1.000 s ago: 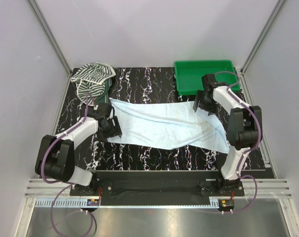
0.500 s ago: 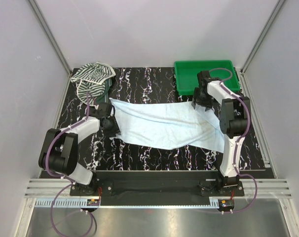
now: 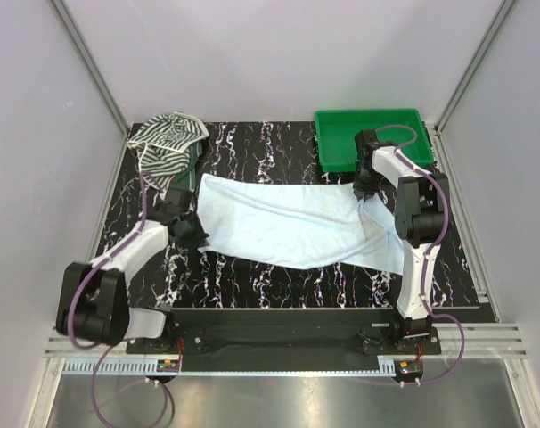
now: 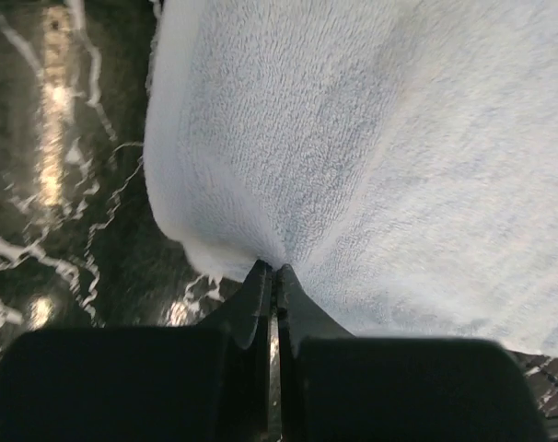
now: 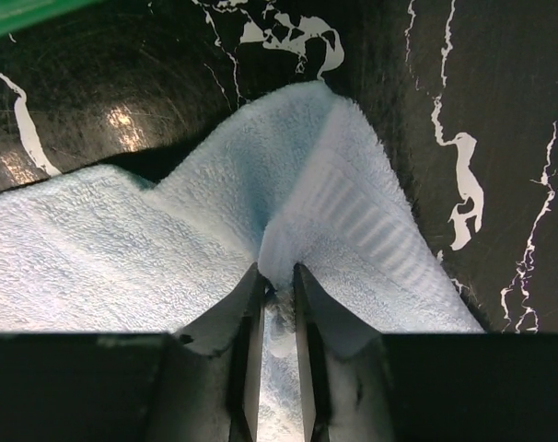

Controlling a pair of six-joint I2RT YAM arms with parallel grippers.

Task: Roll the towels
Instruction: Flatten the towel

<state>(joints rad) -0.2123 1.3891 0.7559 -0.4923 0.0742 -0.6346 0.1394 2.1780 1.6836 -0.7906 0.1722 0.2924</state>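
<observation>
Blue towel (image 3: 288, 227) spread flat mid-desk (image 3: 252, 147), unrolled. Left fingers (image 4: 249, 313) pinched shut on its left edge. Right fingers (image 5: 247, 322) narrow, gripping its far-right corner beside green tray (image 3: 341, 134). Striped towel (image 3: 167, 143) crumpled at far-left corner, untouched. Judged early: both rolls left.

A pale blue towel (image 3: 283, 223) lies spread out across the middle of the black marbled desk (image 3: 252, 285), with some folds in it. The left hand (image 3: 192, 230) is at its left edge and the right hand (image 3: 364, 187) at its far right corner. A striped towel (image 3: 167, 143) lies crumpled in the far left corner. A green tray (image 3: 368, 114) stands in the far right corner.
</observation>
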